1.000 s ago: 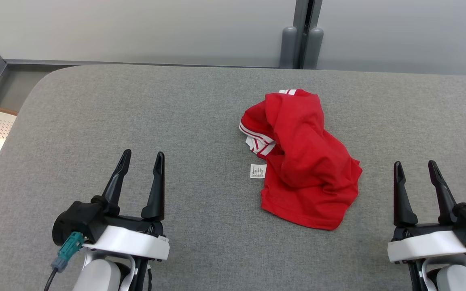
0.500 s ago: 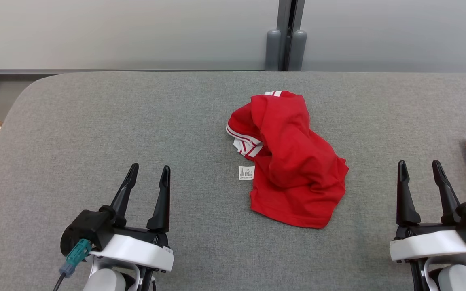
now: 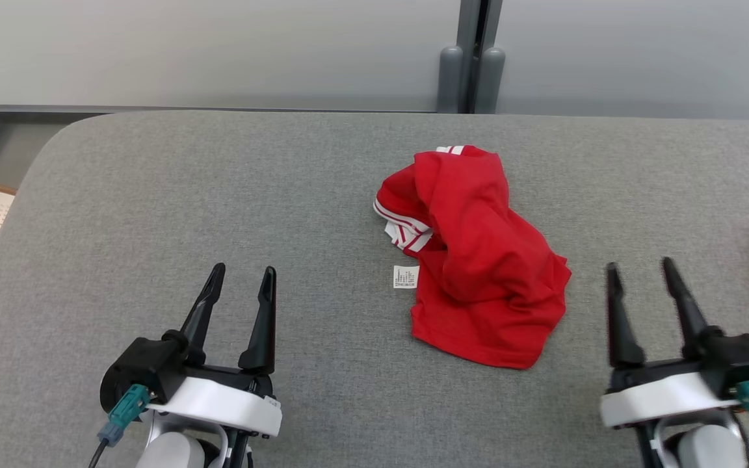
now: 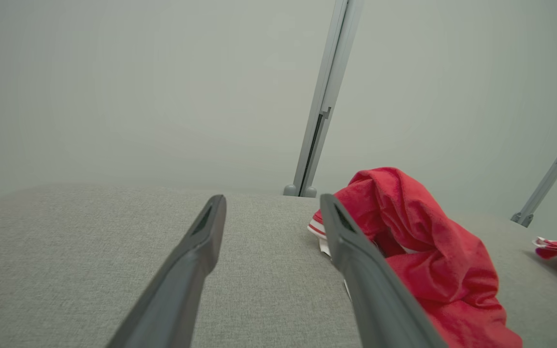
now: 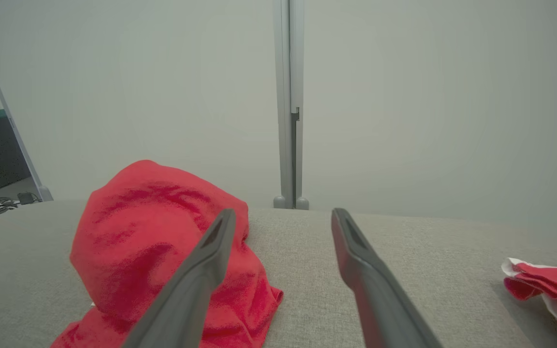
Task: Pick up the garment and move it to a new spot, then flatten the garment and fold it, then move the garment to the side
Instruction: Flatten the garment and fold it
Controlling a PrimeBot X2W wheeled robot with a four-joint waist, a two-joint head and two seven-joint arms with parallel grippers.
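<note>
Garment lies crumpled on the counter, untouched, left claw and right claw both released, so everything's left.

Nothing can be read. The one printed thing is a small white tag lying flat on the grey table, just beside the left edge of the crumpled red garment, near the middle of the surface; it carries several rows of dark print, too small to make out as words or numbers.
</note>
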